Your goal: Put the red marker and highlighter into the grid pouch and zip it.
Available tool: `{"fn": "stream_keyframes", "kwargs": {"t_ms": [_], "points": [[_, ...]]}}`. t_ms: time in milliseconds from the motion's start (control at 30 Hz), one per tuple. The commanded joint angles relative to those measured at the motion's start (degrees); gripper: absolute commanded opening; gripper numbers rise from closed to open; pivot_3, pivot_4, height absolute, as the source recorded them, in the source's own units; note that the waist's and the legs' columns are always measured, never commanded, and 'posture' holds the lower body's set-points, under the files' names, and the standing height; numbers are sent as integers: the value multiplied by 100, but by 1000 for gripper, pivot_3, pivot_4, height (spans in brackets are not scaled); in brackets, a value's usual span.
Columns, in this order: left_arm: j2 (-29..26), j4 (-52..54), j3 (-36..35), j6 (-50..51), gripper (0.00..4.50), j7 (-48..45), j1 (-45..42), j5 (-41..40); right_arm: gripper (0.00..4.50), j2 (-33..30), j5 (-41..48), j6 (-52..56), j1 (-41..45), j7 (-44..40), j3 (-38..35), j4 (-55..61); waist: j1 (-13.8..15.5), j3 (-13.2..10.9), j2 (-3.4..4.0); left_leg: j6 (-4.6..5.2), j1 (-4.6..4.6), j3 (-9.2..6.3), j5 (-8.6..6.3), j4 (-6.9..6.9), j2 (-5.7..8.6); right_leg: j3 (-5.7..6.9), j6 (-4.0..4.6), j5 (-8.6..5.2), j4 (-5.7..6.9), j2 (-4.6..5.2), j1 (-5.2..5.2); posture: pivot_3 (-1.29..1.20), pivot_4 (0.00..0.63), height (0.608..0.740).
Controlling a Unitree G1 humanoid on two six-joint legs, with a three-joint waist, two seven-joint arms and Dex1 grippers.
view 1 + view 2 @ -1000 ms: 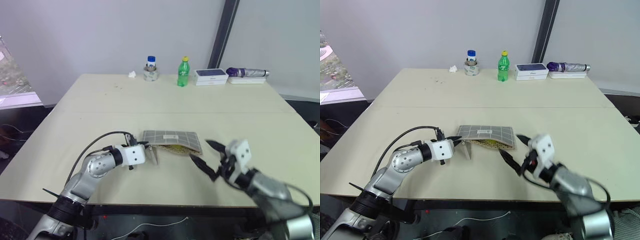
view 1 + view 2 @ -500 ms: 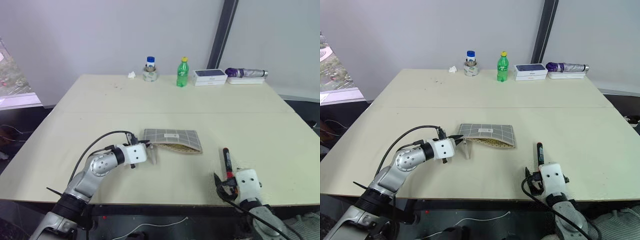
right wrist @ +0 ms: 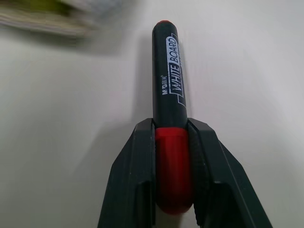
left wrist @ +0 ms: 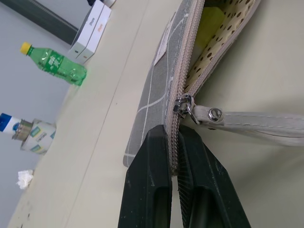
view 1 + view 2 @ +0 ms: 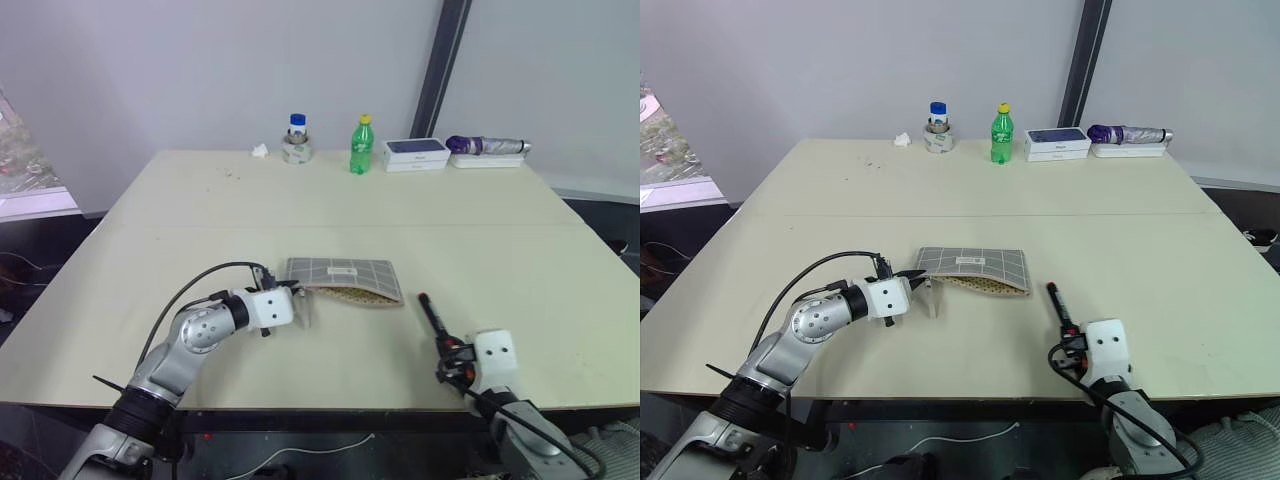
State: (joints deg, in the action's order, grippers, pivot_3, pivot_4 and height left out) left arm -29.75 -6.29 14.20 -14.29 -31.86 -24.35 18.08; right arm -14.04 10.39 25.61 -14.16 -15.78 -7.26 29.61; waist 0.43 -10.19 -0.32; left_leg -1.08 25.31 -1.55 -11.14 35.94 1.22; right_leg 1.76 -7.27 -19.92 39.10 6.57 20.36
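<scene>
The grid pouch [image 5: 345, 279] lies flat mid-table, its mouth gaping toward the front and showing dotted lining. The highlighter [image 4: 209, 23] shows as yellow inside that mouth. My left gripper [image 4: 173, 142] is shut on the pouch's zipper edge at its left end, just behind the zipper pull [image 4: 185, 104] and its strap [image 4: 251, 124]. The red marker [image 3: 168, 80] lies near the table's front right, pointing toward the pouch. My right gripper [image 3: 172, 130] is shut on its red cap end, also seen from the head at the marker [image 5: 432, 312].
Along the table's far edge stand a small jar [image 5: 296, 140], a green bottle [image 5: 360, 145], a white-and-blue box [image 5: 417, 152] and a purple folded umbrella [image 5: 487, 146]. A crumpled tissue [image 5: 260, 151] lies left of the jar.
My right gripper, open beside the pouch's mouth a second ago, has dropped back to the table's front and shut on the marker's cap. The marker's far end has swung left. The left gripper has kept still.
</scene>
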Motion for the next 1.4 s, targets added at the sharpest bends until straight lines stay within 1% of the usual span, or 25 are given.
{"fn": "stream_keyframes", "kwargs": {"t_ms": [33,133,300,367,467,533,633,767,833,967,1033,1167,1233,1333,1400], "points": [[20,166,-70,-8,0,97,20,-16,366,-303,-35,-918,-71,-570,310,429,7,0,0,0,2,0,0,2,1,0,0,0,0,2,0,0,150,740],[53,161,-45,8,0,107,7,-7,366,-661,-217,-1676,29,-1003,433,101,17,0,0,0,2,0,0,4,1,0,-1,0,-1,4,-1,0,150,740],[93,139,18,2,0,74,-29,24,366,-1208,-415,-2672,680,-1578,579,-759,14,-1,-1,0,0,0,0,8,4,2,-1,0,0,2,-5,0,150,740],[86,152,15,7,0,66,-42,20,366,-1232,-309,-2783,843,-1669,583,-917,16,-1,-2,0,0,1,0,6,5,1,-1,0,0,2,-3,0,150,740],[79,166,-17,21,0,83,-55,13,366,-1424,-462,-2882,1001,-1905,742,-1186,22,-2,-2,0,1,1,0,7,5,1,-1,0,-1,4,-4,0,150,740],[81,170,-11,27,0,88,-52,24,366,-1563,-613,-3101,1043,-2035,833,-1365,28,-1,-2,0,1,1,0,8,6,2,-1,0,-1,5,-5,0,150,740],[79,173,-6,42,0,84,-18,26,366,-1813,-814,-3723,1135,-2267,951,-1752,23,-2,-2,0,1,1,0,8,7,2,-1,0,-1,5,-5,0,150,740],[60,167,-18,33,0,67,-45,14,366,-1760,-788,-3567,1373,-2175,899,-1986,16,-2,-2,-1,1,2,1,8,6,2,-1,0,-1,5,-5,0,150,740],[68,177,-26,50,0,61,-57,-3,366,-1890,-968,-3673,1495,-2231,937,-2125,19,-2,-2,-1,1,2,1,8,6,2,-1,0,-1,4,-5,0,150,740],[68,138,13,8,0,42,-54,7,366,-1990,-801,-3593,1907,-2363,784,-2383,23,-2,-2,-1,1,1,1,11,6,2,-1,0,-1,5,-7,0,150,740],[67,129,25,-22,0,16,-74,-7,366,-2012,-776,-3409,2095,-2448,829,-2416,20,-2,-2,-1,1,1,1,10,6,3,-1,0,-1,5,-6,0,150,740],[110,133,55,-53,0,-18,-158,-16,366,-2007,-1419,-2873,2650,-2302,1189,-2479,15,-2,-2,-1,1,2,1,10,7,2,-1,1,-1,5,-5,0,150,740],[210,167,61,-7,0,-29,-192,-87,366,-1935,-1921,-2806,3028,-2095,1448,-2579,15,-2,-2,-1,1,2,1,10,7,3,-1,0,0,4,-4,0,150,740],[343,210,23,56,0,-56,-209,-227,366,-2022,-2407,-2994,3362,-2093,1799,-2737,28,-2,-2,-1,2,3,1,12,10,2,-1,0,0,5,-2,0,150,740],[342,226,28,-31,0,-100,-213,-234,366,-2145,-2828,-3413,3615,-1971,2009,-2950,22,-2,-2,-2,4,2,1,12,10,3,-1,0,0,5,-1,0,150,740]]}}
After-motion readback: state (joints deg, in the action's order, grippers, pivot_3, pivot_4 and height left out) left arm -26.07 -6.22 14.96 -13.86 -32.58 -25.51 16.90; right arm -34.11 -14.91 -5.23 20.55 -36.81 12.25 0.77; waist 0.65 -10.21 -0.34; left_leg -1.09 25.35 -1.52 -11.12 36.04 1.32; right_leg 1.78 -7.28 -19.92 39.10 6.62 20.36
